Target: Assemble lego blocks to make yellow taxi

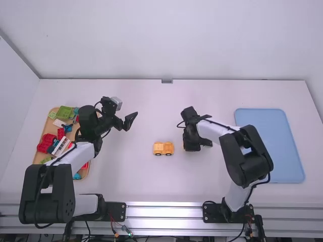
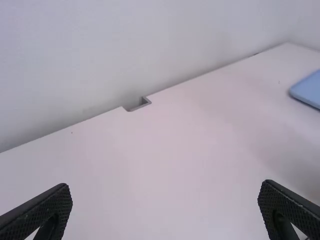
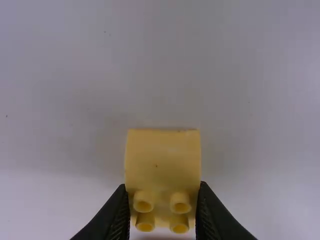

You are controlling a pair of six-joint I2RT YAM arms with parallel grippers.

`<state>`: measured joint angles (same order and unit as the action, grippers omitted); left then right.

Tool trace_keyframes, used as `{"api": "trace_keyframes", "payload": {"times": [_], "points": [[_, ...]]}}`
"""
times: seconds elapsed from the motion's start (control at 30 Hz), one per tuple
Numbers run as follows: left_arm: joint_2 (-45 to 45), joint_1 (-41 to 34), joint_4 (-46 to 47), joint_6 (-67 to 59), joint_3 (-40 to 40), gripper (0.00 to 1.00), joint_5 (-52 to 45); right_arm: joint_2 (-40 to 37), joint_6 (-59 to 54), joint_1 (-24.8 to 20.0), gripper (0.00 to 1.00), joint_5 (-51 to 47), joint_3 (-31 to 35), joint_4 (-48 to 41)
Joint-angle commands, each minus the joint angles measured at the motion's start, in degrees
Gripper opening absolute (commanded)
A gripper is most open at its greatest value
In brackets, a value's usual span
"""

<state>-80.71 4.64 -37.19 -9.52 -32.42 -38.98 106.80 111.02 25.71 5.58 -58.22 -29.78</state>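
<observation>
right gripper (image 1: 191, 147): fingers nearly together, clamped on a yellow lego block (image 3: 162, 160). one fingertip presses each side of it, seen in the right wrist view. block shows a broad flat face with a small dark dot, plus four round hollow studs between the fingertips, in two rows of two. can't tell if the block touches the table (image 1: 136, 186) under it.

yellow lego taxi body (image 1: 163, 148): on the table, between the two arms, upright on its dark wheels, two of them visible on the side toward the camera. right gripper is just beside it, on the right. the body is probably several pieces put together, hard to be sure from the high view.

left gripper (image 1: 127, 112): wide open, fingers spread far apart, holding nothing. it's over the table, right of the tan tray (image 1: 46, 129), well apart from the taxi body. left forearm crosses over part of the tray.

tan tray: far left of the table, mixed lego pieces in it. green block (image 1: 64, 112) near the far end, red block (image 1: 45, 143) by the left side, white piece with dark stripes (image 1: 61, 146) beside the forearm, some blue bits too.

light blue tray (image 1: 272, 146): flat on the table, far right, beyond the right arm. its corner also shows in the left wrist view.
</observation>
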Motion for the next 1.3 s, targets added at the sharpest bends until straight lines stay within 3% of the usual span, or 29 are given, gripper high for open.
{"api": "trace_keyframes", "payload": {"times": [0.0, 0.03, 0.07, 0.3, 0.5, 0.63, 0.93, 1.2, 1.27], "points": [[1.4, -0.1, -0.3, 1.2, 0.3, 0.99, -1.0, 1.6, 3.6, 0.6, 0.29, -0.1, 1.7, -0.2], [1.4, -0.1, -0.3, 1.2, 0.3, 0.99, -1.0, 1.6, 3.0, 0.6, 0.70, -0.1, 1.6, 0.0], [1.4, -0.1, -0.3, 1.2, 0.3, 0.99, -1.1, 1.6, 2.5, 0.5, 0.99, 0.0, 1.6, 0.3], [1.4, -0.1, -0.2, 1.2, 0.3, 0.99, -1.0, 1.5, -3.5, -1.2, 0.99, 1.5, 0.4, -1.0], [1.4, -0.1, 0.0, 1.1, 0.3, 0.99, -1.0, 1.4, -9.5, -2.2, 0.99, 0.5, -5.9, -10.0], [1.4, -0.1, 0.2, 1.1, 0.3, 0.99, -1.0, 1.4, -21.1, -2.1, 0.99, 0.4, -12.9, -15.8], [1.4, -0.1, 0.9, 1.2, 0.3, 0.99, -1.0, 1.4, -74.6, -6.2, 0.99, 0.3, -28.5, -30.0], [1.4, -0.1, 1.1, 1.2, 0.3, 0.99, -1.0, 1.4, -122.6, -11.4, 0.99, 0.4, -28.8, -28.6], [1.4, -0.1, 0.9, 1.2, 0.3, 0.99, -1.0, 1.4, -129.1, -12.6, 0.99, 0.6, -28.4, -28.4]]}}
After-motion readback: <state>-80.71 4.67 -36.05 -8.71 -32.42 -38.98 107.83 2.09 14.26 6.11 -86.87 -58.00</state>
